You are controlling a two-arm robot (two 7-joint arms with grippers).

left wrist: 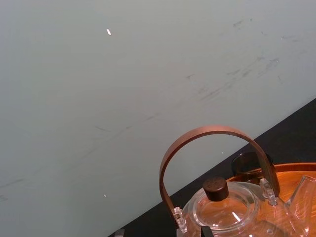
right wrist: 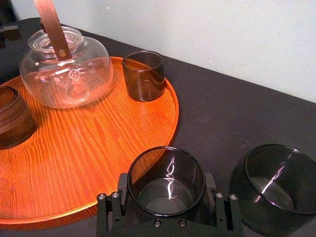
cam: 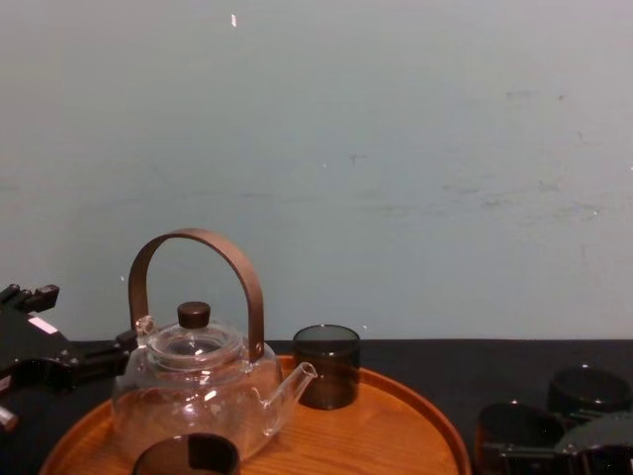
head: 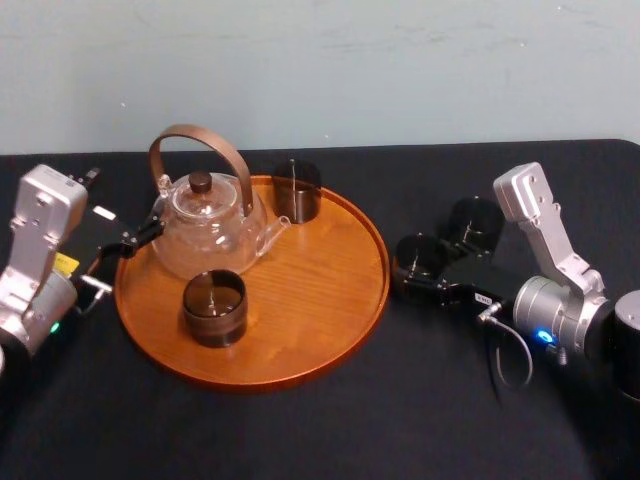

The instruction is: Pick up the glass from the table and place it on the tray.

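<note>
Table (head: 300,430): matte black, flat and wide, running well past the tray on both sides.
Front tumbler (head: 213,307): short, dark smoked glass, upright on the near part of the tray.
Tray (head: 310,290): large, round, orange-brown wood with clear grain and a low raised rim. Bare wood lies open on its right half.
Right gripper (right wrist: 166,183): low over the table just right of the tray. Its two black fingers sit against opposite sides of the glass, and by the look of the wrist view they are clamped on it.
Glass (head: 418,255): a short, straight-walled cylinder of dark smoked glass, open end up. It is just beside the tray's right rim, over the table and not yet on the tray.
Handling: probably light, rigid and smooth-walled, so slippery, and breakable. A hold across the middle of the wall, as now, looks right — firm, not crushing. It would need lifting clear of the rim and setting down softly.
Second table glass (head: 475,222): the same kind, on the table near the held one, behind it and to the right.
Left gripper (head: 135,238): at the tray's left edge, close by the teapot's side. It is open.
Teapot (head: 205,225): clear glass, round-bellied, with a dark knob on the lid and an arched brown handle. It stands on the tray's rear left.
Rear tumbler (head: 297,190): dark smoked glass at the tray's far rim, just right of the teapot.
Wall (cam: 396,148): pale grey-green, lightly scuffed.
</note>
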